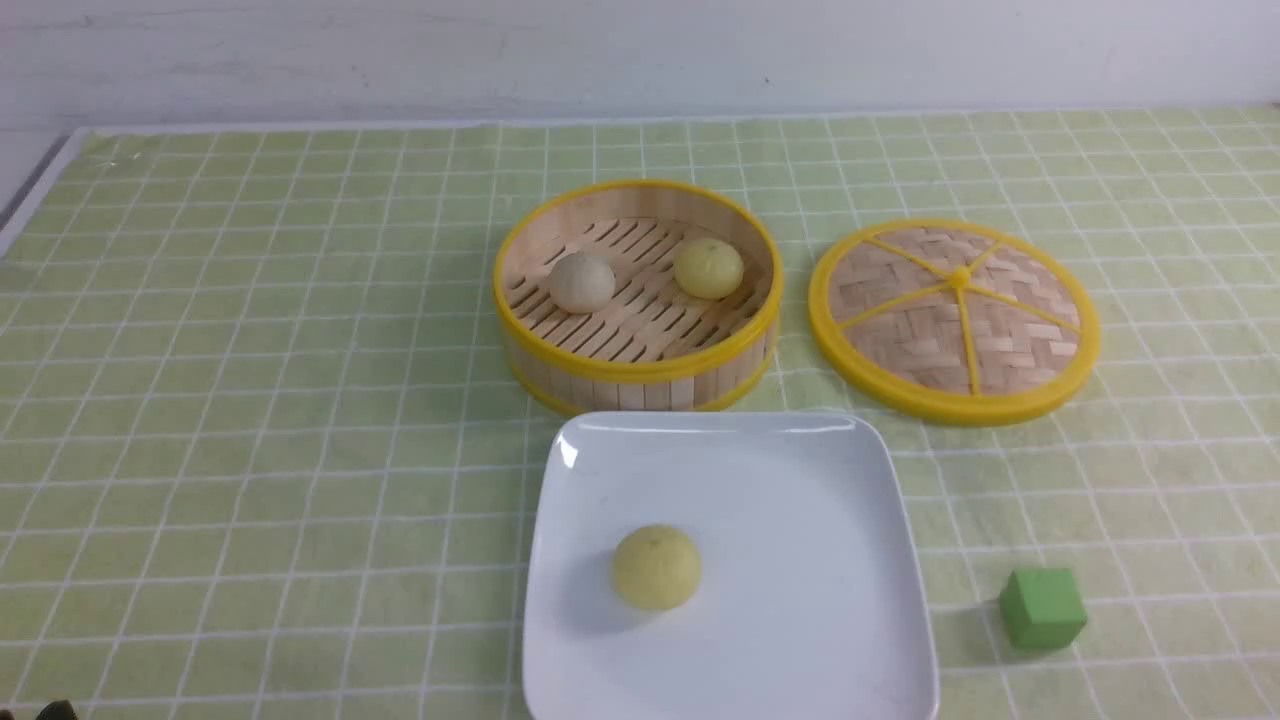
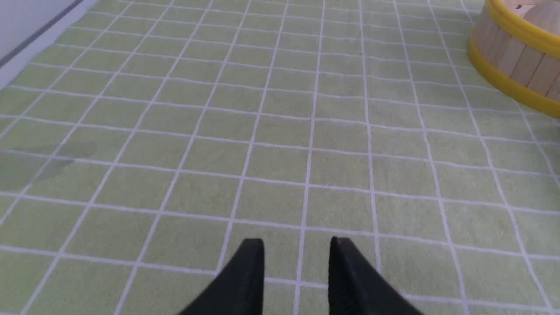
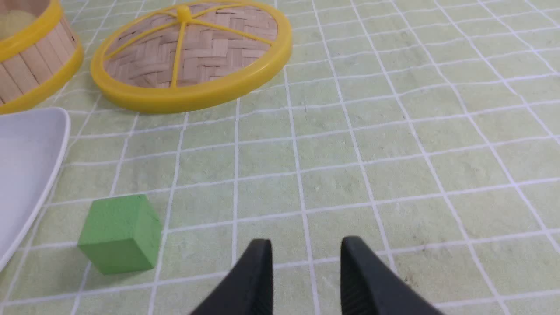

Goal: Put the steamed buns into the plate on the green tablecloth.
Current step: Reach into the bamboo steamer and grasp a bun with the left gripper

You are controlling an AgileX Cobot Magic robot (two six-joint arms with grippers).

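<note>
One pale yellow steamed bun (image 1: 656,567) lies on the white square plate (image 1: 820,470) near the front of the green tablecloth (image 1: 250,420). A beige-grey bun (image 1: 581,282) and a second pale yellow bun (image 1: 708,268) sit inside the bamboo steamer basket (image 1: 640,365) behind the plate. My left gripper (image 2: 296,245) is open and empty, low over bare cloth left of the basket (image 2: 512,61). My right gripper (image 3: 306,245) is open and empty over bare cloth right of the plate (image 3: 30,148). Neither gripper's fingers show in the front view.
The woven yellow-rimmed lid (image 1: 955,318) lies flat right of the basket and also shows in the right wrist view (image 3: 192,57). A green cube (image 1: 1042,607) stands right of the plate, close to my right gripper (image 3: 118,234). The table's left edge (image 2: 26,43) is near my left gripper.
</note>
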